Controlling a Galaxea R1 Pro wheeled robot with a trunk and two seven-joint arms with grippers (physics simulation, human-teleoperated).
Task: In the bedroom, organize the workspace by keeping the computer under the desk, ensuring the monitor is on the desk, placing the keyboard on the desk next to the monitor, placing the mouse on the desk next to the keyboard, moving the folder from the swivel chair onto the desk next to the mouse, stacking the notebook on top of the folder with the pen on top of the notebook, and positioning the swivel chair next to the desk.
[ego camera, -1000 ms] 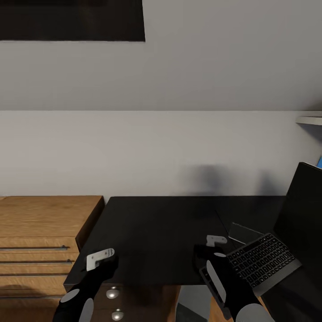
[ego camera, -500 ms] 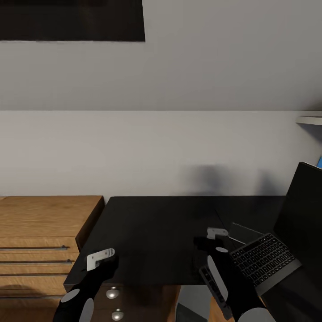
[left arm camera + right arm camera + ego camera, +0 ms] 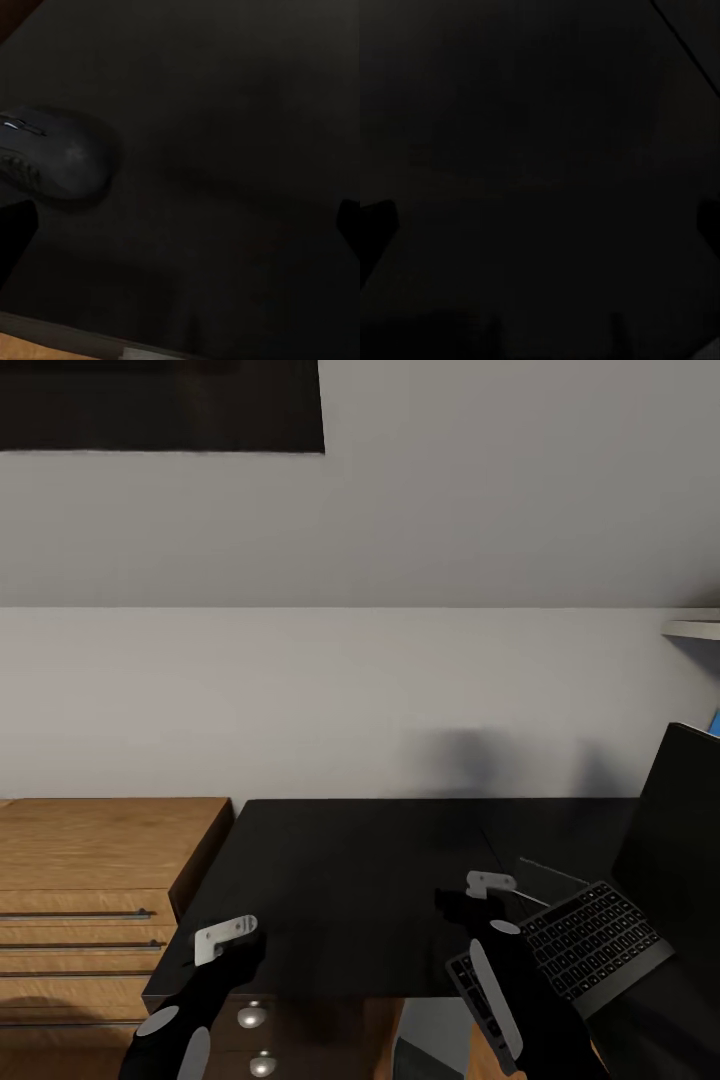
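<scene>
Both your grippers hang over the black desk [image 3: 350, 860] with jaws spread wide and nothing held: the left gripper [image 3: 228, 950] near the front edge, where the mouse [image 3: 52, 154] lies beneath it, the right gripper [image 3: 470, 905] just beside the keyboard [image 3: 585, 945], which lies before the monitor [image 3: 675, 830].

I stood in a home study corner, a bedroom workspace by the look of it. A black desk [image 3: 340, 880] with round-knobbed drawers sat against a plain white wall [image 3: 350, 690], and a light wooden drawer unit [image 3: 90, 880] stood just beside it. On the desk lay a keyboard [image 3: 590, 945], with a monitor [image 3: 675, 820] beside it and a mouse [image 3: 56, 161]. A shelf edge [image 3: 692, 628] jutted from the wall above.
</scene>
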